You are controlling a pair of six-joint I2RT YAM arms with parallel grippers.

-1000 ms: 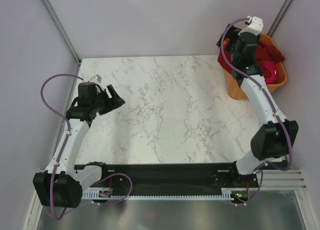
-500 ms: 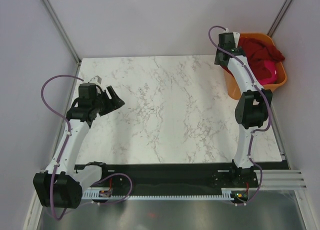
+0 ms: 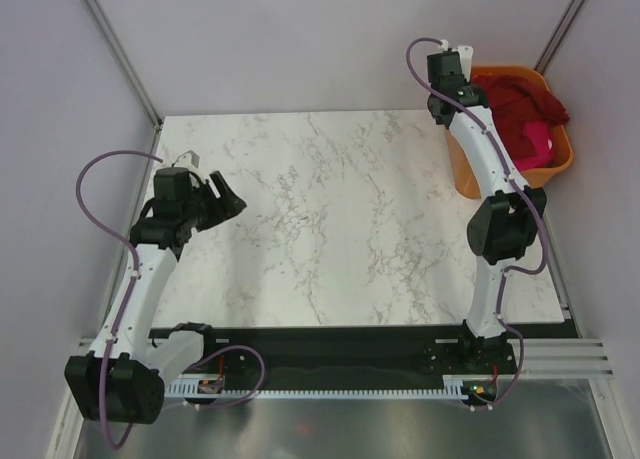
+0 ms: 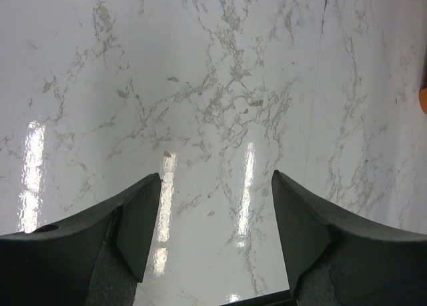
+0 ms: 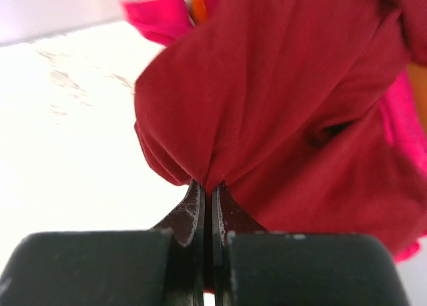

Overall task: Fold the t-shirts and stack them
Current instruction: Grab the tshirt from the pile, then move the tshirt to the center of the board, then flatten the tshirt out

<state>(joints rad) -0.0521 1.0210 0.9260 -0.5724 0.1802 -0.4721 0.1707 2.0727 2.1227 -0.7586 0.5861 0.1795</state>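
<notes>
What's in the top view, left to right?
Left end effector → bare marble table → right end effector → crimson shirt → pink shirt, both shirts in the orange tub.

A marble table (image 3: 340, 219) sits between grey walls. At its far right corner stands an orange tub (image 3: 553, 157) holding a crimson t-shirt (image 3: 520, 97) and a pink t-shirt (image 3: 538, 139). The right arm (image 3: 485, 159) reaches up to the tub's left rim — its gripper is hidden behind the wrist. The left gripper (image 3: 228, 194) hangs over the table's left side, fingers apart, holding nothing.
</notes>
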